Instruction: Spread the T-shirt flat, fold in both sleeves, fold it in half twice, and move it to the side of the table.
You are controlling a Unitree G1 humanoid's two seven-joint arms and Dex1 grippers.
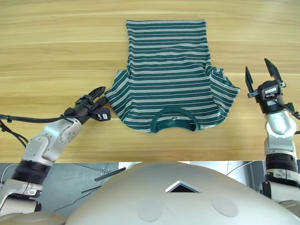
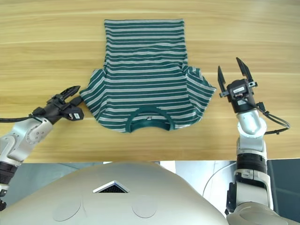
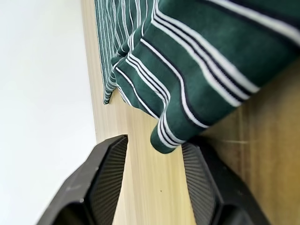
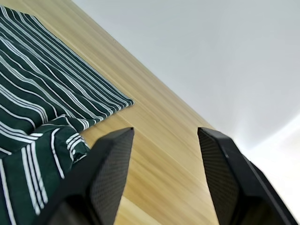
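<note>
The T-shirt (image 1: 168, 75) is lying mid-way across the tabletop (image 1: 56, 47), collar toward the near edge. The 2 grippers are standing open, the left gripper (image 3: 154, 143) straddling the left sleeve (image 1: 117, 91) tip and the right gripper (image 1: 257, 65) waiting just beside the shirt. A shallow pinch would risk the sleeve slipping free mid-fold.

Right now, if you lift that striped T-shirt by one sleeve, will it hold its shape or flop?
Probably floppy: the T-shirt lies limp, its sleeve already bunched and wrinkled. Likely light, being thin knit cloth. Pushed, it would probably crumple rather than slide across the wooden table.
</note>
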